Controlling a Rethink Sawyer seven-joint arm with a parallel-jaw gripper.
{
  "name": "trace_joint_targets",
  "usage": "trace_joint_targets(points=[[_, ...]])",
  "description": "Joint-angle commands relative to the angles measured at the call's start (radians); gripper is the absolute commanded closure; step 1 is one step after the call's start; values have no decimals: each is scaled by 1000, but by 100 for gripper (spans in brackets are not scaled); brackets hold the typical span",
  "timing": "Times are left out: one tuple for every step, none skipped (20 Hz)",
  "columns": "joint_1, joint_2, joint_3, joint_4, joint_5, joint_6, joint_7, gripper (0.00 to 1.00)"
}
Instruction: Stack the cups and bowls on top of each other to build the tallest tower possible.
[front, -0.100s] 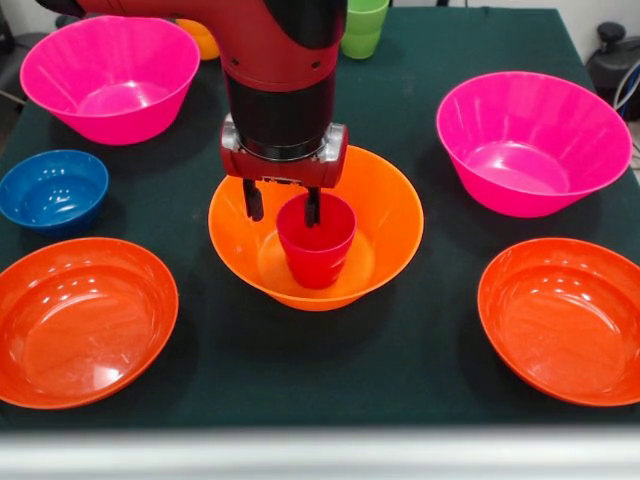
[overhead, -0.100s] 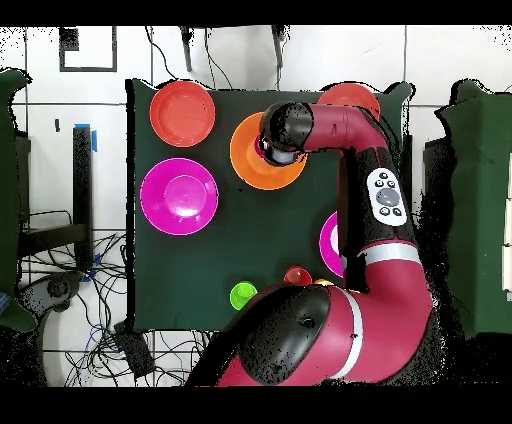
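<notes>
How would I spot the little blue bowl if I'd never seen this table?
Start at the large glossy orange plastic bowl mid-table, under the arm. Left of it, between a large pink plastic bowl and a shallow red-orange plastic bowl, sits the small blue plastic bowl, the smallest and only blue one.

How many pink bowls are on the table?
2. One pink bowl stands at the far left of the front view, the other at the right. In the overhead view the arm partly hides one.
</notes>
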Motion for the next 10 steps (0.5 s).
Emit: trace_joint_targets(points=[[-3,20,-2,-33,-67,81,-213,0],[-3,21,-2,-35,-67,81,-213,0],[-2,23,-2,-38,-67,83,-213,0],[-3,25,1,-43,-68,79,-217,0],[-4,27,5,-46,-68,76,-221,0],[-4,29,8,-50,-68,72,-225,0],[-4,21,8,-49,-66,79,-226,0],[-4,13,8,-49,-63,86,-227,0],[-2,-10,9,-42,-55,102,-227,0],[-3,-60,9,-15,-37,136,-229,0]])
